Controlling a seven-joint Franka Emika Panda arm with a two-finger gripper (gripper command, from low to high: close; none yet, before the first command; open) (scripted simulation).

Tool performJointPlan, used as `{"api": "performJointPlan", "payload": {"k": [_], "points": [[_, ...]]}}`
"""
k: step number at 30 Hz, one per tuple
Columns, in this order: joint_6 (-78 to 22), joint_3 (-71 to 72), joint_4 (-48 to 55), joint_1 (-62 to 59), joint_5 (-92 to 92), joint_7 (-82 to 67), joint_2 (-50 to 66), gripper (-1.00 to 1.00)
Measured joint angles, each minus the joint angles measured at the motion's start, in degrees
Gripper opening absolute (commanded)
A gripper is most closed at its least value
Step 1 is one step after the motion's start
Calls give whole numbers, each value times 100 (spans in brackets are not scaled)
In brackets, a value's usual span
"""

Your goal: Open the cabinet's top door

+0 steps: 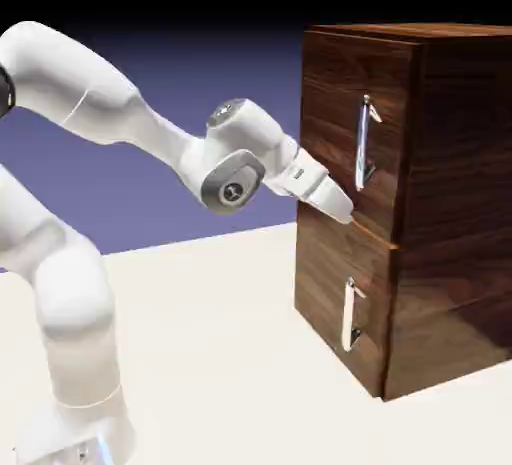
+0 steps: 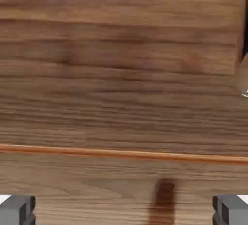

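The dark wood-grain cabinet (image 1: 450, 203) stands at the right of the exterior view. Its top door (image 1: 335, 103) carries a long vertical silver handle (image 1: 365, 143) and looks shut flush with the front. My gripper (image 1: 343, 211) points at the bottom edge of that door, below and a little left of the handle, with nothing between its fingers. In the hand view, wood (image 2: 121, 74) fills the picture and the seam (image 2: 121, 153) between the doors runs across. The gripper (image 2: 124, 212) is open, its fingertips (image 2: 17, 209) far apart. A sliver of the handle (image 2: 244, 81) shows at the right edge.
The lower door (image 1: 330, 283) has a shorter silver handle (image 1: 350, 313). The cabinet rests on a pale table (image 1: 200, 343). The white arm (image 1: 120, 113) arches in from the lower left.
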Motion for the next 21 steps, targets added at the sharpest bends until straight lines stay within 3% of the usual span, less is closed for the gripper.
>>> {"api": "performJointPlan", "payload": {"k": [21], "points": [[-328, -1539, 428, 1304, -5233, 4069, -868, 100]]}}
